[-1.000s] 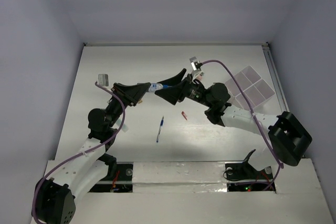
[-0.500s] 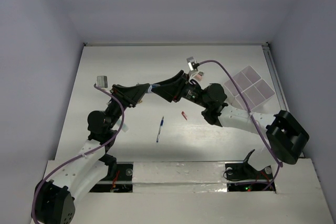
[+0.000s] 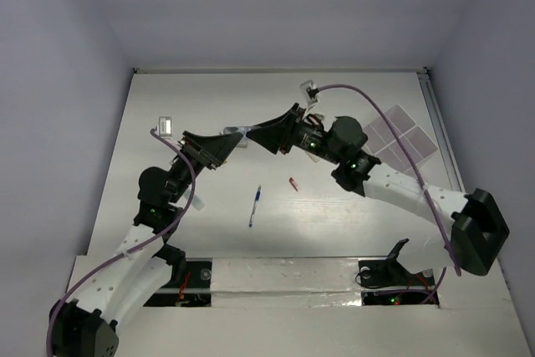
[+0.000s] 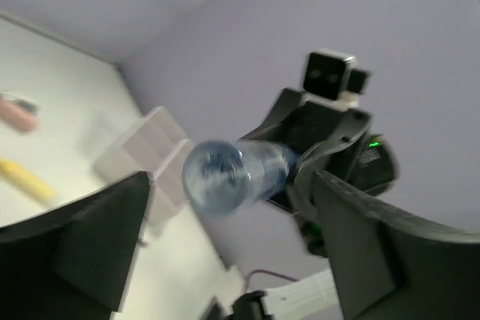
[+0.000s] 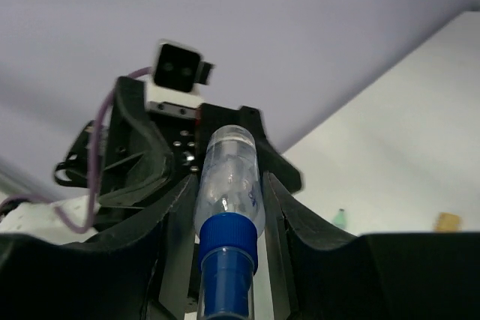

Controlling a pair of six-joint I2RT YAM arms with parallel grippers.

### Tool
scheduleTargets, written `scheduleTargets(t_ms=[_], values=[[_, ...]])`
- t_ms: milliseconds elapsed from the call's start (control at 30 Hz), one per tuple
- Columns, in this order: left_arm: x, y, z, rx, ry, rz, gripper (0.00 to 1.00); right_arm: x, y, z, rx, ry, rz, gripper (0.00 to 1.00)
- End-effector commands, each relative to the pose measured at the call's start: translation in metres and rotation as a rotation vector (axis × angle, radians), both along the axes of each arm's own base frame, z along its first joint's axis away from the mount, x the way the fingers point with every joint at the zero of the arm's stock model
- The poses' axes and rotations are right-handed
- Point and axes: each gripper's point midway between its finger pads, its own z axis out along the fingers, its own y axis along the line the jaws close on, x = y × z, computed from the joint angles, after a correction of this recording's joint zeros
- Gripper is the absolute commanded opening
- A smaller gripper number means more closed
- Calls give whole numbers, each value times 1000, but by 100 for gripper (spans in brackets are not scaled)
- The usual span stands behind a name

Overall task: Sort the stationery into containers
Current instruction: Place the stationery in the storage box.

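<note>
At the left, the left gripper (image 4: 232,185) is raised above the table (image 3: 351,98) with its jaws spread wide. Nothing is clamped by them, though the blunt end of a tube (image 5: 229,174) is seen between the two fingers, touching neither. The tube is held in the air between the two grippers, over the middle of the table. It is made of clear, faintly blue plastic with a rounded end, and a dark blue collar is fitted around it on the side nearer the right wrist. Just to the right, the right gripper (image 3: 261,134) is closed on the tube, its fingers pressed against both sides of the clear barrel. Nearer the bases, a pen (image 3: 255,206), blue and white, is laid on the table, and a small red bit (image 3: 293,184) is seen to its right, apart from it. Farther right, the tray (image 3: 410,135), divided into square compartments, is partly covered by the right arm. In the right wrist view a green bit (image 5: 340,219) and a tan bit (image 5: 448,221) are seen on the table, too small to be identified.
</note>
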Motion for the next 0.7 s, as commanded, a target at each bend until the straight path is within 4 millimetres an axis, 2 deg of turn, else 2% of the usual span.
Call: scheduleTargets(t_ms=[0, 33, 67, 133, 167, 267, 300, 333, 367, 400, 467, 500, 533, 667], values=[[4, 11, 21, 238, -73, 131, 90, 25, -36, 27, -115, -38, -150, 0], [7, 16, 17, 289, -59, 166, 93, 38, -56, 38, -124, -46, -206, 0], [10, 22, 3, 355, -4, 199, 96, 45, -69, 25, -183, 1, -240, 0], [8, 30, 4, 444, -32, 237, 99, 58, -95, 20, -238, 17, -305, 0], [5, 32, -5, 488, -11, 237, 99, 70, -122, 17, -291, 58, -383, 0], [-2, 36, -14, 597, -51, 230, 99, 86, -168, 3, -431, 109, -530, 0], [-6, 35, -25, 641, -32, 204, 99, 96, -201, -6, -520, 162, -659, 0], [-7, 36, -29, 688, -50, 197, 99, 101, -219, -11, -561, 190, -723, 0], [-9, 37, -39, 729, -34, 181, 99, 100, -239, -24, -626, 246, -784, 0], [-11, 35, -46, 754, -33, 158, 99, 107, -274, -24, -662, 273, -918, 0], [-17, 33, -59, 804, -39, 120, 99, 105, -313, -38, -743, 347, -1045, 0], [-21, 31, -62, 809, -49, 106, 99, 104, -326, -41, -761, 369, -1081, 0], [-24, 29, -72, 817, -40, 91, 99, 106, -349, -45, -766, 407, -1137, 0], [-41, 13, -63, 796, -122, 23, 99, 107, -389, -64, -804, 512, -1209, 0]])
